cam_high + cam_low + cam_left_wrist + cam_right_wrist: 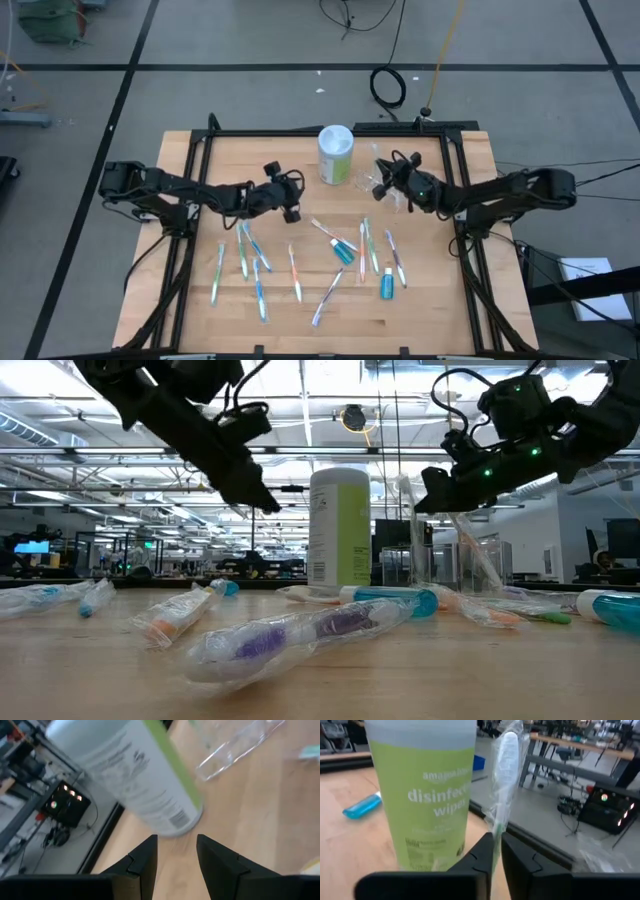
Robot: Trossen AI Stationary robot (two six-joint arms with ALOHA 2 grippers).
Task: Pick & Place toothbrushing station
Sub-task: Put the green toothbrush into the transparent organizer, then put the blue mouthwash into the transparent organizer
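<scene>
Several wrapped toothbrushes (258, 272) and three teal toothpaste tubes (345, 252) lie flat on the wooden table. My right gripper (381, 180) hovers right of a green-and-white wipes canister (335, 152), shut on a wrapped toothbrush with a green handle and a white head (506, 755). A clear plastic thing, apparently the cup (396, 198), sits just beside that gripper. My left gripper (292, 210) is open and empty above the table, left of the canister. Its fingers (145, 857) point toward the canister's base (175, 820). My right gripper pinches the wrapped toothbrush's handle (496, 831) between its two fingers, wrapper and all. The brush is lifted clear of the table. Its head end sticks out past the fingertips, next to the canister (427, 795).
The wipes canister stands upright at the table's far middle, between the two grippers. Brushes and tubes are strewn over the near half (300, 635). A black frame edges the table (200, 150). Bare wood shows at the far left (230, 160).
</scene>
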